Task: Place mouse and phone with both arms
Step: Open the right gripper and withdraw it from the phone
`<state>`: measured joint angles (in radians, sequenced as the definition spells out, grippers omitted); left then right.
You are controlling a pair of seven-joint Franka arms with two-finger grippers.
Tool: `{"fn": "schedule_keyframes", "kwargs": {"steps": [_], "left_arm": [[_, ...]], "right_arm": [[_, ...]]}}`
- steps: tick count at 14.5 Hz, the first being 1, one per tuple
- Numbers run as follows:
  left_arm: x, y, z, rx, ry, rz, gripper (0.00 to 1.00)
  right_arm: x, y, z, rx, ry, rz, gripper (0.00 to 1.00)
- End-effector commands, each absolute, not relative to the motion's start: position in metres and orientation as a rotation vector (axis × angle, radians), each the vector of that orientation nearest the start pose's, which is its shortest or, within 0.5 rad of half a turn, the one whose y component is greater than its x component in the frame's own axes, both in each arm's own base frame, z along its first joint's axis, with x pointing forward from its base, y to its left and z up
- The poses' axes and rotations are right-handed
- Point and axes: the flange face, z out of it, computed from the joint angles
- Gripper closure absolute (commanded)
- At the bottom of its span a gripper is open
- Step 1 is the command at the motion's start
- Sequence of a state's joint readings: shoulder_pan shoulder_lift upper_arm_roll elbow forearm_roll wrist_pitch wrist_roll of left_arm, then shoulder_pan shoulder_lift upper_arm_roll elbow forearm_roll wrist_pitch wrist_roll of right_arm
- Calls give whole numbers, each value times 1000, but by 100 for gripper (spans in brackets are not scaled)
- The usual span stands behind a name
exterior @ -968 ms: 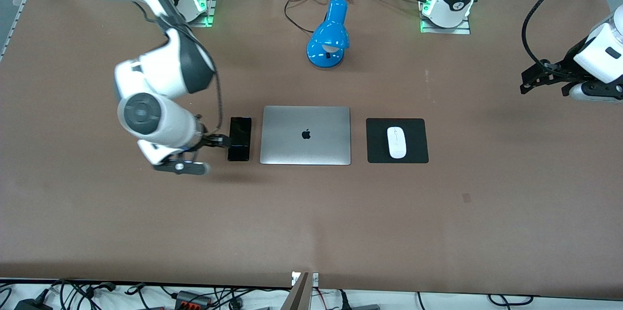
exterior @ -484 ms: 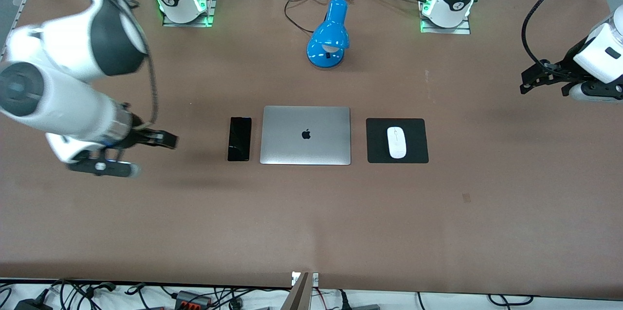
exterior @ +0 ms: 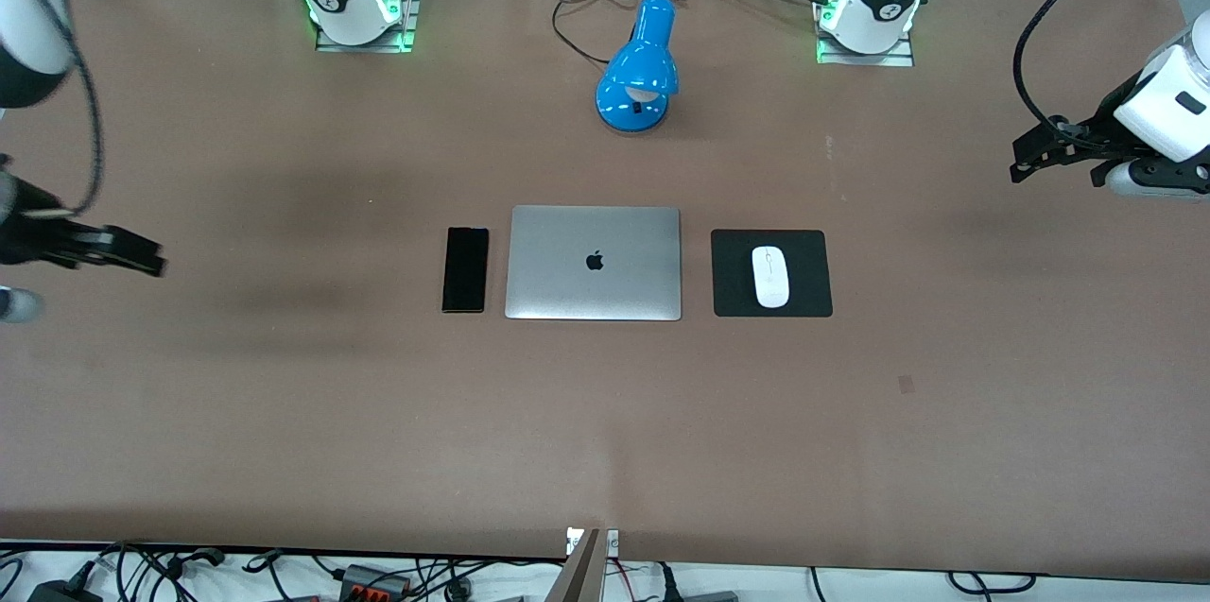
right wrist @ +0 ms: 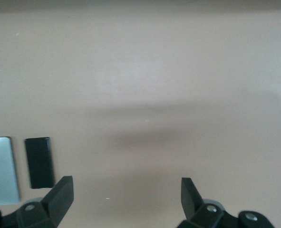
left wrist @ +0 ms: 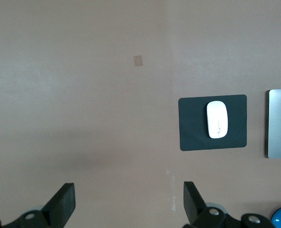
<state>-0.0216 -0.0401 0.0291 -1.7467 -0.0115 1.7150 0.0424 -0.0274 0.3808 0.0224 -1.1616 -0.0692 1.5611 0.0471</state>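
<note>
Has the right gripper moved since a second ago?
Yes. The open black two-finger right gripper has pulled away from the slim black phone, toward the right arm's end of the brown table.

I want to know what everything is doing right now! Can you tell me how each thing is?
phone: flat on the table beside the laptop, not held.
mouse: lying on the black mat, not held.
laptop: lid shut.
blue lamp: unplugged, cord loose on the table.
right gripper: open, empty, over bare table.
left gripper: open, empty, over bare table.
</note>
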Motion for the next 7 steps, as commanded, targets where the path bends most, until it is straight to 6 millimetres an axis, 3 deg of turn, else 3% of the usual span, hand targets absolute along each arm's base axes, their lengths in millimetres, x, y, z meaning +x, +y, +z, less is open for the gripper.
{"fn": "schedule_keyframes", "kwargs": {"steps": [1,5,7], "left_arm": [[547,7,579,-3154,72,-10,0],[547,6,579,-3154,75,-10,0],[547,7,579,-3152,73,-10,0]], "right_arm": [[647,-19,606,-3202,45,-56,0],[630,-25,620,-3201,7,-68,0],[614,-27,615,-3200,10,-41,0]]}}
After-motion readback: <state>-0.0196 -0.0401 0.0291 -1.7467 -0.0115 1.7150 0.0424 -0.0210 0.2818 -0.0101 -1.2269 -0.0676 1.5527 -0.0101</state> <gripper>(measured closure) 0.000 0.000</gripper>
